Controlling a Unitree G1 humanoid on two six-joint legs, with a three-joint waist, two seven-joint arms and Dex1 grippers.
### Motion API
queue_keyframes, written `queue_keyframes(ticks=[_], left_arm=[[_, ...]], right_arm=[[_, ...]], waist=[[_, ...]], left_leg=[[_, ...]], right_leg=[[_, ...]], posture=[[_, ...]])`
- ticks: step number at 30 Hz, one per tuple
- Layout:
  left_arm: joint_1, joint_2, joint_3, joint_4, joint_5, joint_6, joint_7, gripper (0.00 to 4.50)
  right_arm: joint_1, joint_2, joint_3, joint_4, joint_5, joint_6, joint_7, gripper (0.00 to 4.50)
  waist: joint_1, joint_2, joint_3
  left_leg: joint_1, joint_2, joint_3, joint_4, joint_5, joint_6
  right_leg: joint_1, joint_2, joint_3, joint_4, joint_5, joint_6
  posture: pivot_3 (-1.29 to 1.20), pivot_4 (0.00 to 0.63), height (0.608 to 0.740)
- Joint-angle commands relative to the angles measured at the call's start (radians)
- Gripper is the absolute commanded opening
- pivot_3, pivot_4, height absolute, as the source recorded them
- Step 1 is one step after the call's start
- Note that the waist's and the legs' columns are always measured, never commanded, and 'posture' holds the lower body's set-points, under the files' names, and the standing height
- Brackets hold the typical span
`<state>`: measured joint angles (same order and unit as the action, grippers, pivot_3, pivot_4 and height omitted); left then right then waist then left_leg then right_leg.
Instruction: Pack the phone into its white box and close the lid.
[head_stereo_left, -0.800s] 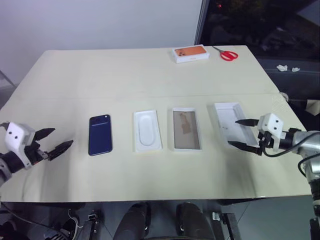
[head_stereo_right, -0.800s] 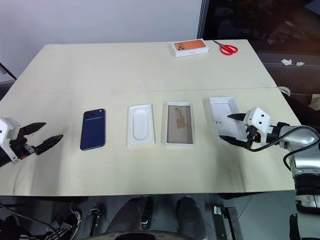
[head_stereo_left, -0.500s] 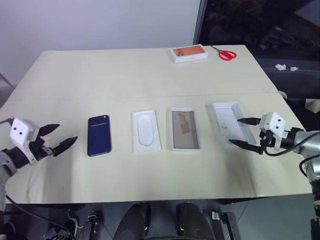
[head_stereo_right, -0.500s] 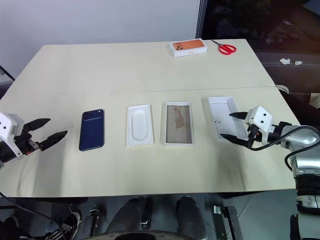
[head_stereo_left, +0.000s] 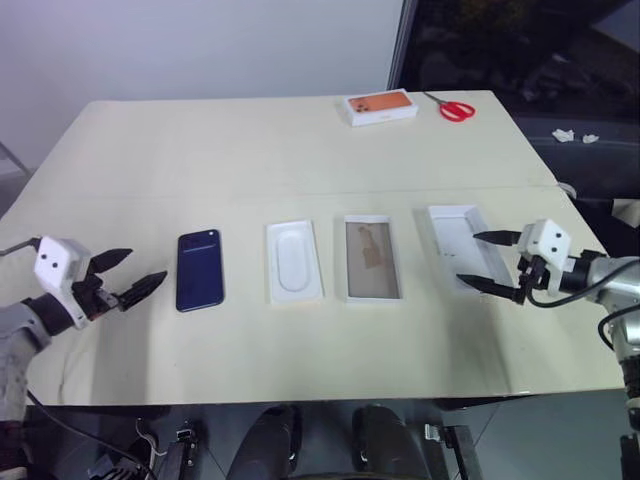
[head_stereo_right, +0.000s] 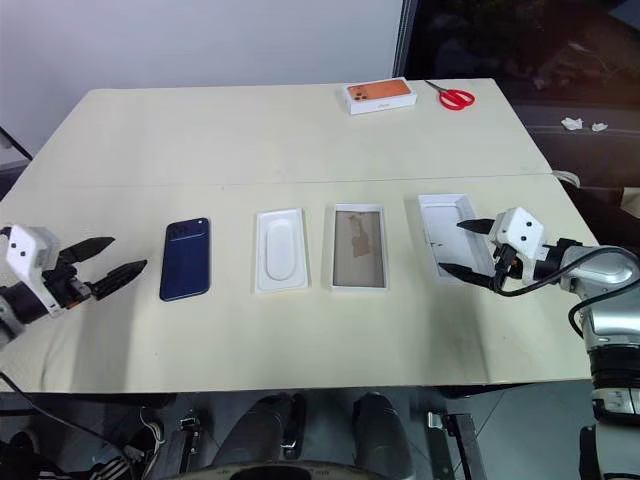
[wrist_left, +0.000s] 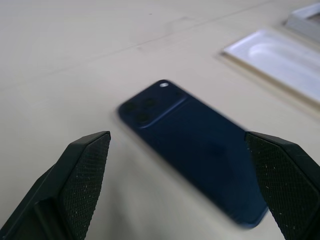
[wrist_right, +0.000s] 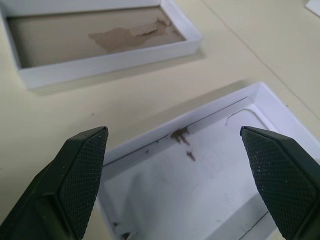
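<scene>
The dark blue phone (head_stereo_left: 200, 270) lies flat on the cream table, back up, camera cluster at its far corner; the left wrist view has it (wrist_left: 195, 147) just ahead of the fingers. My left gripper (head_stereo_left: 125, 276) stands open a short way to its left. The white box (head_stereo_left: 372, 258), brownish sheet inside, lies at the middle. To its right lies the lid (head_stereo_left: 458, 245), plain white inside facing up. My right gripper (head_stereo_left: 485, 260) is open at the lid's right edge, and the right wrist view looks down into the lid (wrist_right: 200, 180).
A white insert (head_stereo_left: 294, 262) with an oval recess lies between phone and box. At the table's far edge sit a box with an orange phone picture (head_stereo_left: 380, 107) and red scissors (head_stereo_left: 455, 109). The table's right edge is close to my right arm.
My left gripper has moved right, closer to the phone. My right gripper has barely shifted at the lid's edge. Phone, box, insert and lid lie as before.
</scene>
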<state>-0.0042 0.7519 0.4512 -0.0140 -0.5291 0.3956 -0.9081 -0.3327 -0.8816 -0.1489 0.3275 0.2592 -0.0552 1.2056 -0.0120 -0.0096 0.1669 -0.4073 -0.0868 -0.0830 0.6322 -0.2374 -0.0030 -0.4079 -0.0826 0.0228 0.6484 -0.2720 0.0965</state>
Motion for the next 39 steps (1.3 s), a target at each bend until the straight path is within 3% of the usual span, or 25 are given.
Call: queue_keyframes(ticks=[1, 10, 15, 20, 26, 32, 35, 39], left_arm=[[-0.045, -0.037, -0.011, -0.124, -0.088, 0.155, 0.115, 4.5], [-0.191, -0.183, -0.113, -0.29, -0.25, 0.506, 0.377, 4.5], [-0.269, -0.297, -0.159, -0.242, -0.274, 0.674, 0.546, 4.5], [-0.363, -0.443, -0.098, -0.174, -0.355, 0.859, 0.714, 4.5], [-0.42, -0.565, -0.055, -0.111, -0.39, 0.94, 0.803, 4.5], [-0.397, -0.617, -0.041, -0.088, -0.402, 0.97, 0.815, 4.5], [-0.387, -0.636, -0.03, -0.078, -0.413, 0.975, 0.814, 3.69], [-0.383, -0.651, -0.018, -0.067, -0.416, 0.967, 0.822, 1.6]], right_arm=[[-0.057, 0.006, 0.021, -0.109, 0.009, 0.059, -0.027, 4.43], [-0.135, 0.066, 0.112, -0.227, -0.036, 0.079, -0.076, 4.43], [-0.151, 0.098, 0.17, -0.305, -0.059, 0.077, -0.084, 4.43], [-0.177, 0.115, 0.2, -0.32, -0.068, 0.083, -0.091, 4.43], [-0.182, 0.128, 0.204, -0.3, -0.074, 0.067, -0.094, 4.43], [-0.183, 0.123, 0.198, -0.289, -0.074, 0.055, -0.092, 4.43], [-0.183, 0.121, 0.196, -0.286, -0.073, 0.05, -0.092, 4.5], [-0.181, 0.121, 0.197, -0.29, -0.074, 0.049, -0.094, 4.5]], waist=[[0.0, 0.0, 0.0], [0.001, -0.001, 0.0], [0.002, -0.001, 0.0], [0.002, -0.002, 0.0], [0.005, -0.002, 0.0], [0.009, -0.001, 0.0], [0.017, -0.001, 0.0], [0.025, -0.002, 0.0]], left_leg=[[0.0, 0.0, 0.0, 0.0, 0.0, 0.0], [0.0, -0.001, 0.0, 0.001, 0.0, 0.0], [0.0, -0.001, -0.001, 0.002, 0.0, 0.0], [0.0, -0.001, -0.001, 0.003, 0.0, 0.0], [-0.001, -0.001, -0.001, 0.005, 0.002, -0.003], [0.0, -0.002, -0.001, 0.007, 0.002, -0.004], [0.0, -0.002, -0.001, 0.007, 0.002, -0.003], [-0.001, -0.002, -0.001, 0.01, 0.002, -0.003]], right_leg=[[0.0, 0.0, 0.0, 0.0, 0.0, 0.0], [0.0, 0.0, 0.0, 0.001, 0.0, 0.0], [0.0, 0.001, 0.0, 0.001, 0.0, 0.0], [0.0, 0.001, -0.001, 0.002, 0.0, 0.0], [0.001, 0.001, -0.001, 0.002, 0.0, 0.0], [0.003, 0.001, -0.001, 0.002, 0.0, 0.0], [0.003, 0.001, -0.001, 0.002, 0.0, 0.0], [0.004, 0.001, -0.001, 0.002, 0.0, 0.0]], posture=[[0.0, 0.15, 0.74], [0.0, 0.15, 0.74], [0.0, 0.15, 0.74], [0.0, 0.15, 0.74], [0.0, 0.15, 0.74], [0.0, 0.15, 0.74], [0.0, 0.15, 0.74], [0.0, 0.15, 0.74]])
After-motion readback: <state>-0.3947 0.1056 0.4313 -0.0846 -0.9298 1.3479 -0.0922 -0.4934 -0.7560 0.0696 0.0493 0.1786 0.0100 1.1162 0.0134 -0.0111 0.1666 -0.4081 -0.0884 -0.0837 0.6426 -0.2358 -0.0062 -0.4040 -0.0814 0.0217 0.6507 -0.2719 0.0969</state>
